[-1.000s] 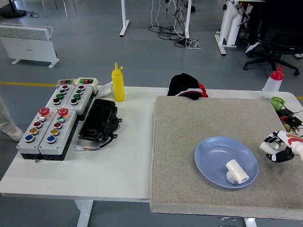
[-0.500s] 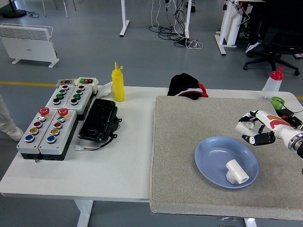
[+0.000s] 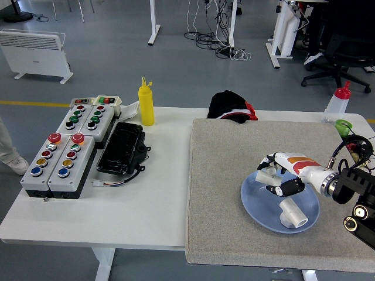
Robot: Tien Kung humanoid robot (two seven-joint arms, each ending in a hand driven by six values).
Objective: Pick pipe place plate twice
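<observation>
Since half a second ago the right hand (image 3: 279, 175) has been sliding leftward, from beyond the plate's far right rim to a spot over the plate's (image 3: 258, 202) upper-left part. Its forearm is reaching in from the right edge, lying low and nearly level, white with an orange-red stripe, with the black wrist joint trailing behind by the plate's right rim. The palm is facing down and to the left. Its fingers (image 3: 268, 173) are curling inward — white segments above, black ones (image 3: 286, 188) tucking beneath — and something small and white is showing among them, a second pipe piece held between them.

One pipe (image 3: 292, 212) is lying on the plate, just below and to the right of the black fingers, close to them but not touching. It is a white, short fitting with a round open end turning up and to the left and a stubby branch pointing toward the plate's near rim. It has not shifted from where it was lying earlier.

The plate is a pale blue, round, shallow dish sitting on the grey mat (image 3: 222, 175), directly beneath the fingers. Left of the fingers, well apart, a yellow bottle (image 3: 146, 104) is standing upright on the white table (image 3: 146, 205).
</observation>
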